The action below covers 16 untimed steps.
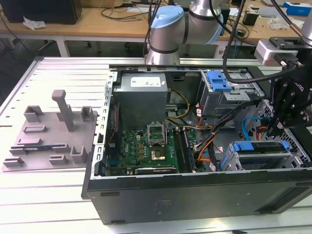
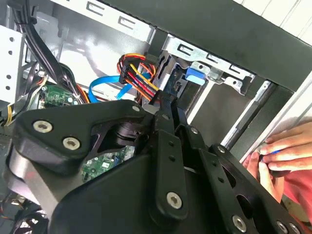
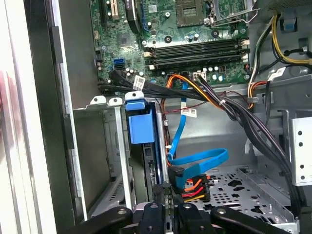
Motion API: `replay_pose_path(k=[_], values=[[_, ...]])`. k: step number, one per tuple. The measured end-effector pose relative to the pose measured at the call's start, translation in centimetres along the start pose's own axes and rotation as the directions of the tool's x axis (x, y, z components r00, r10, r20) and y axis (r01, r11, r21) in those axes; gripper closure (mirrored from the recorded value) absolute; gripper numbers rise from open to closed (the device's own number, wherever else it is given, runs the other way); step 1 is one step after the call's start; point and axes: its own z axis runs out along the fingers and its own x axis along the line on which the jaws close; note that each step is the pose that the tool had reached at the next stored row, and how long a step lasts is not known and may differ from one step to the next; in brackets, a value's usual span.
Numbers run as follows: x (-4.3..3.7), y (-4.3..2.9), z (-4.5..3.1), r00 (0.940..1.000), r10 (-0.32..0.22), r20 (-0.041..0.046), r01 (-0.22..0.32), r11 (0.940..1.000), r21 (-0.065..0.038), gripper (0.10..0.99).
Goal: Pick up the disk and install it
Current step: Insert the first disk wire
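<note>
On a white slatted table (image 1: 48, 195) before wooden benches (image 1: 97, 22), the open computer case (image 1: 195, 195) holds the disk (image 1: 258, 146); the gripper (image 1: 270, 130) hangs over it, fingers nearly together

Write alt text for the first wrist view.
The black gripper hangs at the flat disk with a blue plastic frame, which sits edge-on in a grey metal drive bay of the open computer case. Beyond lie blue and orange cables and a green motherboard.
</note>
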Motion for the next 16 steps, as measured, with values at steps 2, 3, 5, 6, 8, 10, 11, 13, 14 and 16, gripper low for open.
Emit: replay_pose_path(k=[2, 3, 5, 6, 8, 10, 11, 13, 14, 16], values=[[0.01, -0.01, 0.00, 1.0000, 0.000, -0.0002, 0.000, 1.0000, -0.001, 0.918], [0.00, -0.04, 0.00, 1.0000, 0.000, -0.0003, 0.000, 1.0000, -0.001, 0.918], [0.01, -0.21, -0.02, 1.0000, -0.001, -0.0004, 0.001, 1.0000, -0.003, 0.918], [0.02, -0.31, -0.03, 1.0000, -0.001, -0.0004, 0.001, 1.0000, -0.004, 0.918], [0.06, -0.41, -0.04, 1.0000, -0.001, -0.0006, 0.001, 1.0000, -0.005, 0.918], [0.42, -0.46, -0.02, 1.0000, -0.001, -0.0004, 0.001, 1.0000, -0.005, 0.918], [0.61, -0.49, 0.00, 1.0000, -0.001, 0.0000, 0.001, 1.0000, -0.006, 0.918], [1.01, -0.53, 0.03, 1.0000, -0.001, 0.0016, 0.001, 1.0000, -0.006, 0.918], [1.01, -0.52, 0.03, 1.0000, -0.001, 0.0017, 0.001, 1.0000, -0.006, 0.918], [1.01, -0.51, 0.03, 1.0000, -0.001, 0.0017, 0.001, 1.0000, -0.006, 0.918]])
